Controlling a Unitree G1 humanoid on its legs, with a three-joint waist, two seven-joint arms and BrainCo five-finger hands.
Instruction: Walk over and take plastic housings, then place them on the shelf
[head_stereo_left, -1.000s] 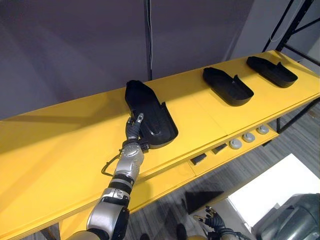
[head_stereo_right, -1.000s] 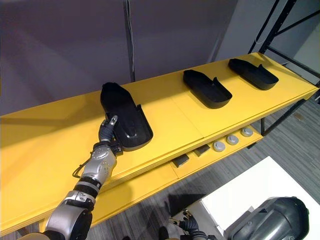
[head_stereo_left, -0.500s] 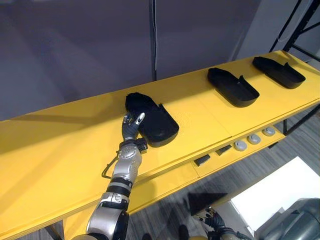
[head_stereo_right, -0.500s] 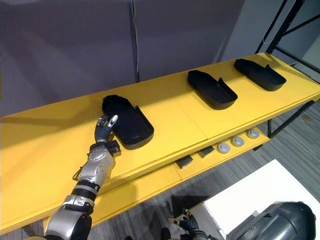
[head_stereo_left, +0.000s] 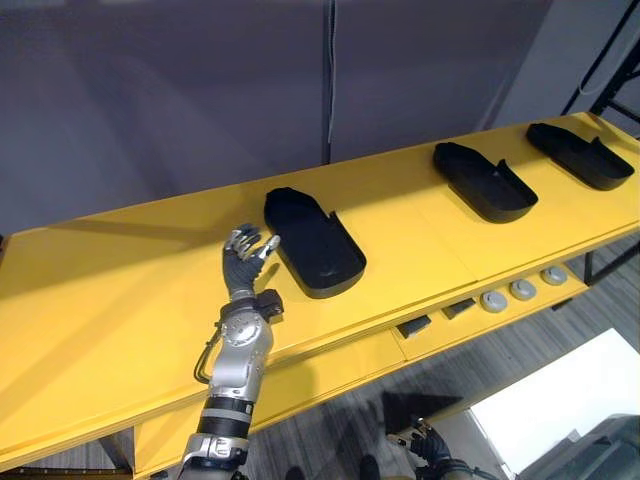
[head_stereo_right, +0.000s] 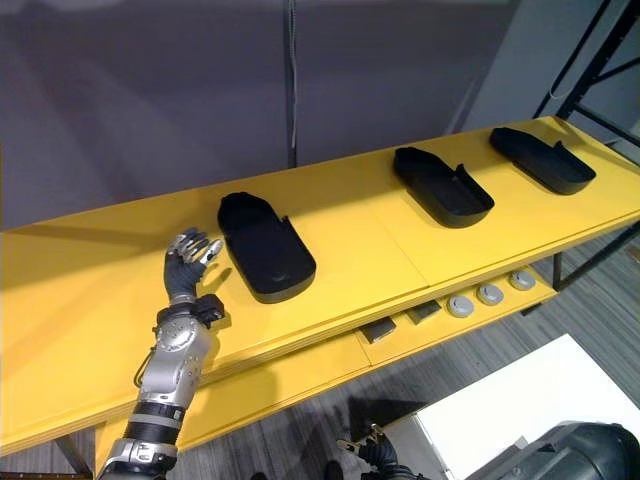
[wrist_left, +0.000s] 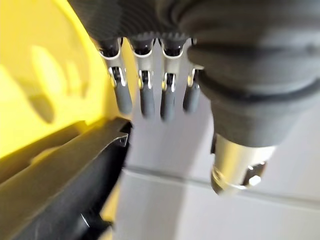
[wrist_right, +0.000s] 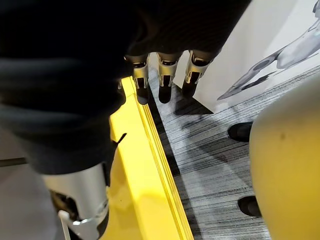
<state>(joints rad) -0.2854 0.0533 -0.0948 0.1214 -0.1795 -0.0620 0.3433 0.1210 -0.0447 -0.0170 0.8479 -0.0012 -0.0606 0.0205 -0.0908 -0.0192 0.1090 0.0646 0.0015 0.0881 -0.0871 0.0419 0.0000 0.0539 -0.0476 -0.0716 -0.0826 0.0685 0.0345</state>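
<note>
so, three black housings sit in a row along the top of the shelf (head_stereo_left: 110, 300), a long board of smooth, glossy yellow with stepped layers at its front edge. each housing is a matte, moulded plastic shell: a shallow open tray, long, rounded at one end, with a raised wall and a small notch or tab along one side. the near housing (head_stereo_left: 312, 243) lies flat just beside the left hand (head_stereo_left: 245, 262). the middle housing (head_stereo_left: 483, 182) and the far housing (head_stereo_left: 580, 156) lie well apart from it, further along on the robot's right.

the left hand stands upright over the shelf, its silver fingers (wrist_left: 142, 97) straight and fanned, thumb apart, holding nothing. the thumb tip is very close to the near housing's rim, and i cannot tell whether it touches.

the right hand (head_stereo_left: 425, 445) hangs low by the floor (wrist_right: 215, 165), a grey ribbed carpet, its fingers (wrist_right: 165, 75) loose and empty.

below the top board, a yellow ledge (head_stereo_left: 330, 372) carries three round grey discs (head_stereo_left: 522, 290) and two small dark blocks (head_stereo_left: 413, 327). behind the shelf is a plain grey wall (head_stereo_left: 150, 90).
</note>
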